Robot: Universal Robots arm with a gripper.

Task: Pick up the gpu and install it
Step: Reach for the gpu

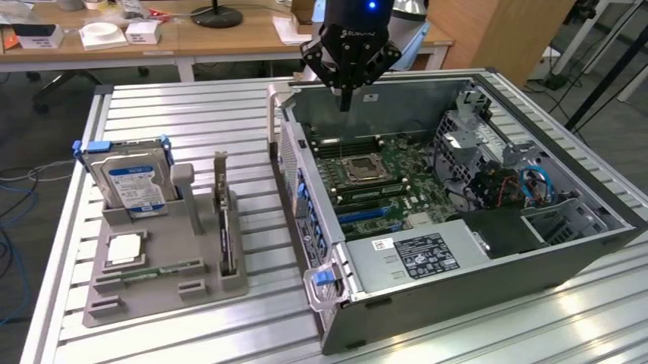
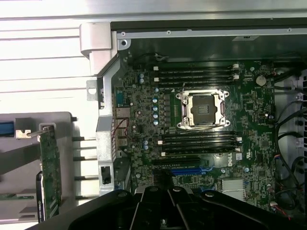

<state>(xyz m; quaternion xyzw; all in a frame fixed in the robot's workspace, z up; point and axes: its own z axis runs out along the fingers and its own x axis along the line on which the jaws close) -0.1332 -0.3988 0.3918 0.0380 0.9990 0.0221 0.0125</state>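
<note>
your end effector [image 1: 345, 101] pinched together, empty, above case [image 1: 435, 303] far wall. gpu [image 1: 224, 220] on edge in holder [image 1: 152, 287], well toward exterior view's left; long axis probably parallel to case side.

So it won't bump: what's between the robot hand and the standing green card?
Exterior view: the grey metal computer case's side wall, between black hand and thin green card.
</note>
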